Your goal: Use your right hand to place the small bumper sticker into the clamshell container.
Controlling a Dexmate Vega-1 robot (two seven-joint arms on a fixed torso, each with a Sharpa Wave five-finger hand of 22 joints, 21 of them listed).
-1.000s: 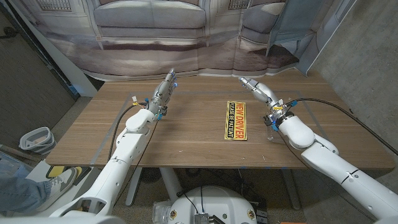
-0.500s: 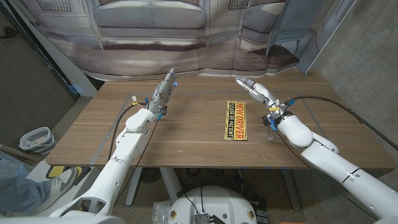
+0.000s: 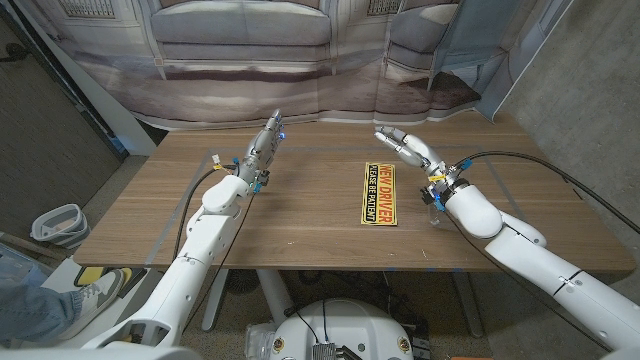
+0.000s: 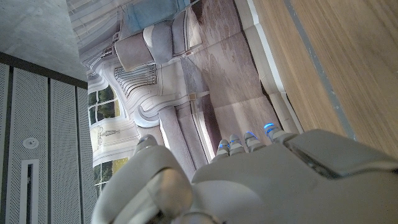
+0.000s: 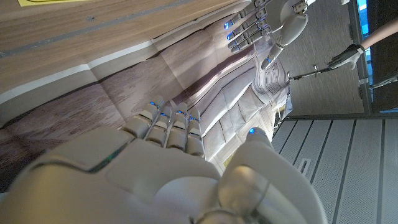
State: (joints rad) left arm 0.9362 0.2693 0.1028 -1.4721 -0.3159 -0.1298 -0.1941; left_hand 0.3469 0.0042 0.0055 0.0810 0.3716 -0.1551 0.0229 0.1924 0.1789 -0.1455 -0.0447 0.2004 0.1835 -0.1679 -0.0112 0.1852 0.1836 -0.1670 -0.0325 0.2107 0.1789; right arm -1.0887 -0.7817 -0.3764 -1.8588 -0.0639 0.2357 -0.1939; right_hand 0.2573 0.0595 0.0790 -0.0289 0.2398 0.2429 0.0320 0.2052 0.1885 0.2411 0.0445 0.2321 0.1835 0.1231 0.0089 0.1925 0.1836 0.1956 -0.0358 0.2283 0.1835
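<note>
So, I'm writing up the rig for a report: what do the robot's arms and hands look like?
Both arms are smooth, glossy white shells with rounded segments. The left hand and right hand are pale grey, with small blue lights at the fingertips. Black cables loop along each forearm, with small yellow tags near the wrists.

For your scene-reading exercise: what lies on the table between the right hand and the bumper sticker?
Nothing. In the head view, only bare wooden table separates the right hand from the bumper sticker.

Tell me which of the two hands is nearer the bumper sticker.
The right hand. It hovers open just past the far end of the yellow bumper sticker, while the left hand hangs well off to the sticker's left.
</note>
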